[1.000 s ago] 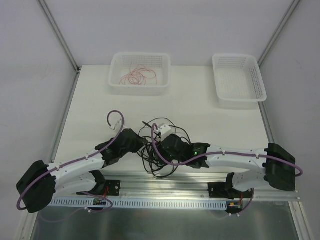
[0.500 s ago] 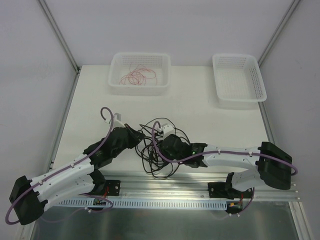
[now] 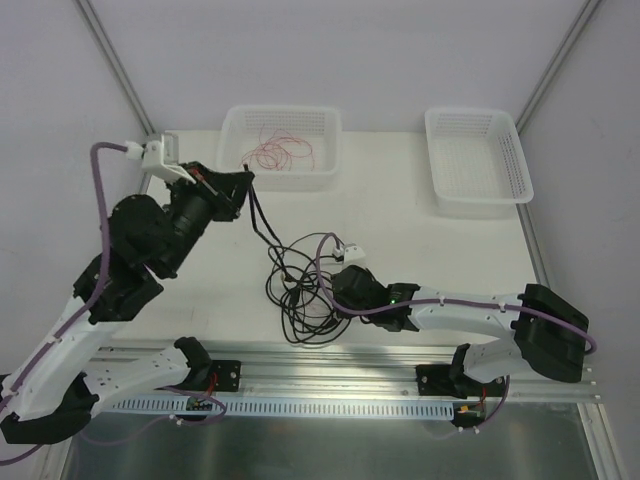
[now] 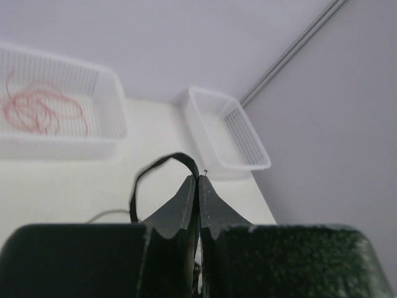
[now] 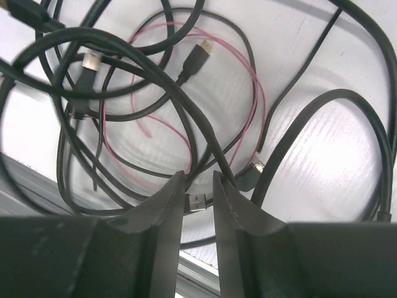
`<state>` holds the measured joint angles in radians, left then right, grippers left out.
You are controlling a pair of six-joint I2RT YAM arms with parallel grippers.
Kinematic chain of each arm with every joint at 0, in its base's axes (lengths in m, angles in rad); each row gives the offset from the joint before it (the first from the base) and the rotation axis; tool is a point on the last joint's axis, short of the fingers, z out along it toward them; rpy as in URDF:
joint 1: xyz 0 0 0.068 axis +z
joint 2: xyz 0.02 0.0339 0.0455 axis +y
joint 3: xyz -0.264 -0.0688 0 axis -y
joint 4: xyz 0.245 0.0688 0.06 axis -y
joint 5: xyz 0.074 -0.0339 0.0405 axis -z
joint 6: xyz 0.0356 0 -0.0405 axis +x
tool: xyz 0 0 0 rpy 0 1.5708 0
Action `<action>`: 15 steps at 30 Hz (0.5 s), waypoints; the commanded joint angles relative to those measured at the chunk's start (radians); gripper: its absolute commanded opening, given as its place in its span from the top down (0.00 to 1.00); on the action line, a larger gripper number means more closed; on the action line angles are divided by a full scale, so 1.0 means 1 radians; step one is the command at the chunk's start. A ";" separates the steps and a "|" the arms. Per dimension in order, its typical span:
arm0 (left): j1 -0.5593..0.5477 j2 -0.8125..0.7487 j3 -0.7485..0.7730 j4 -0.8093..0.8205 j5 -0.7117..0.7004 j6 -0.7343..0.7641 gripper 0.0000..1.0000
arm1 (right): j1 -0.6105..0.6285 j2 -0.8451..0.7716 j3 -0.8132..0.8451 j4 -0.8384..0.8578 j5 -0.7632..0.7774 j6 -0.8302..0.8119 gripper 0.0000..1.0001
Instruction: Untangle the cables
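Cables [image 3: 292, 292]: one black in clamped left gripper [image 4: 198, 181], rest under slightly parted right gripper [image 5: 197, 180].

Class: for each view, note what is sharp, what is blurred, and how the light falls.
Top view: even soft light on the white table, faint shadows, sharp. Left wrist view: the black left gripper, shut on a black cable loop, looks soft; the empty white mesh basket is hazy. Right wrist view: black cables and thin pink wire crisp; right gripper blurred.
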<state>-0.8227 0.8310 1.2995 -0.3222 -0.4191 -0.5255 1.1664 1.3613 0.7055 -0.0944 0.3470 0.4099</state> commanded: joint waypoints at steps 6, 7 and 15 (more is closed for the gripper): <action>0.010 0.180 0.499 -0.028 -0.004 0.386 1.00 | -0.007 -0.053 -0.009 -0.022 0.052 0.033 0.72; 0.010 0.206 0.539 -0.029 -0.003 0.398 1.00 | -0.007 -0.053 -0.009 -0.024 0.055 0.033 0.72; 0.010 0.203 0.523 -0.031 0.074 0.375 1.00 | -0.002 -0.128 0.015 -0.064 0.047 -0.038 0.65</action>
<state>-0.8227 1.0340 1.8755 -0.3492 -0.3904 -0.1745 1.1645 1.2957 0.7048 -0.1341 0.3756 0.4095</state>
